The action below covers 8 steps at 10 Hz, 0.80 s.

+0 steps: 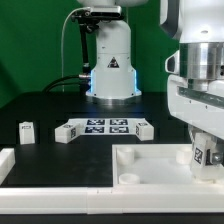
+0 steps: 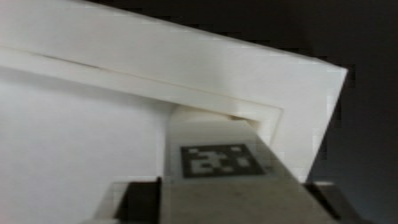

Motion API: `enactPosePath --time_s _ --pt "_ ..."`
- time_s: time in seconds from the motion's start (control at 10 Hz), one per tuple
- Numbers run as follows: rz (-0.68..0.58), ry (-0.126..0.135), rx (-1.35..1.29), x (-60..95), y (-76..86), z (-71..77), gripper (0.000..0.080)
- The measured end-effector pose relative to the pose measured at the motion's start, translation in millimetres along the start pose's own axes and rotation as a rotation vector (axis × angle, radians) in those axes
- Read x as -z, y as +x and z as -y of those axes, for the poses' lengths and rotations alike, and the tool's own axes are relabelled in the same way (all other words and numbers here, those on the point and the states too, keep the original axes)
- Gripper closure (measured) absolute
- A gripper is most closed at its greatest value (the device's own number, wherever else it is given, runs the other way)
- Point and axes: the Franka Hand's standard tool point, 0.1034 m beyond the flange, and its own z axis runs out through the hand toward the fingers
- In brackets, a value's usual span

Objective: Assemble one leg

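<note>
Wrist view only: the leg [image 2: 217, 160] seen end-on along its length, its black-and-white tag facing the camera; a dark finger [image 2: 135, 203] on one flank and another on the opposite flank, both pressed against it; the leg's far end sits right in a corner of the white top [image 2: 107, 110], where two raised walls meet; whether it is seated in a socket there I cannot tell
Exterior view only: the arm coming down from the upper edge on the exterior view's right; the robot base [image 1: 110, 62] at the back, with a pale blue glow at its foot
Gripper: the gripper [image 1: 203, 146] is closed on the leg [image 1: 199, 153], holding it upright
White top: the tray-like white top [image 1: 150, 168] lies flat at the front on the exterior view's right; inside its rim round white sockets at the other corners and the held leg, at the near corner
Marker board: the marker board [image 1: 105, 126] lies flat mid-desk; a small white block [image 1: 66, 134] just beside one end and another [image 1: 143, 130] at the other end; a third block [image 1: 27, 131] well apart towards the exterior view's left
Desk: the desk [image 1: 50, 110] is black and matte; a low white wall piece [image 1: 10, 162] at the front on the exterior view's left
Room: green backdrop [image 1: 30, 40] behind the robot base
</note>
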Motion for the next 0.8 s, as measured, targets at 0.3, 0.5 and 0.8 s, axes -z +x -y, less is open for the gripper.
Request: enactPosePath --time_s 0.3,0.5,0.8 --pt "-0.013 0.035 0.200 1.9 1.2 5.2 0.0182" --pt "-0.032 0.050 0.487 1.4 2.2 5.9 0.0155" --pt "-0.042 0.044 0.812 1.5 -2.2 6.5 0.0150"
